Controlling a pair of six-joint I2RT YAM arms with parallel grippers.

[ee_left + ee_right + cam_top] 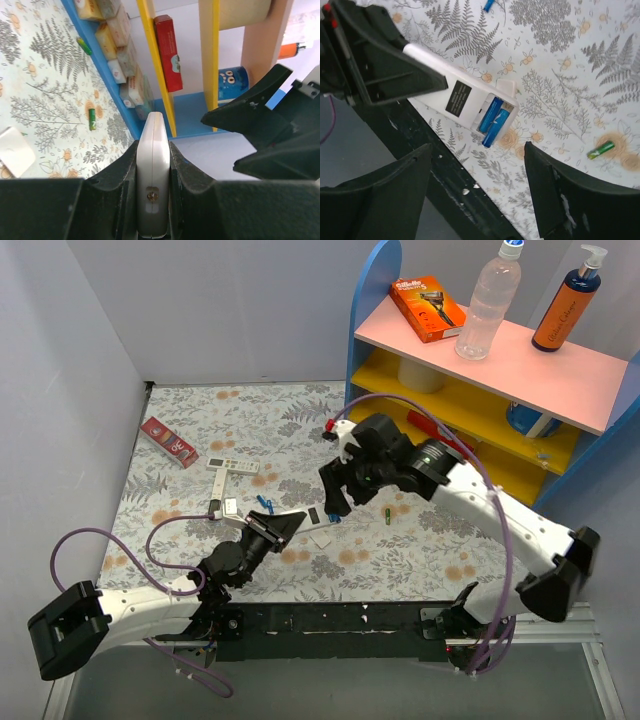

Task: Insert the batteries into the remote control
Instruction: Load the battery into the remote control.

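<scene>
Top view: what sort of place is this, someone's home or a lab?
Most likely a lab test booth staged like a home: plain partition walls, a floral cloth, and a brightly painted shelf holding a water bottle and razor pack.

surface: floral table (200, 420) | on it: red box (168, 442), thin white remote (232, 468), green battery (387, 513), white cover (321, 538)
</scene>
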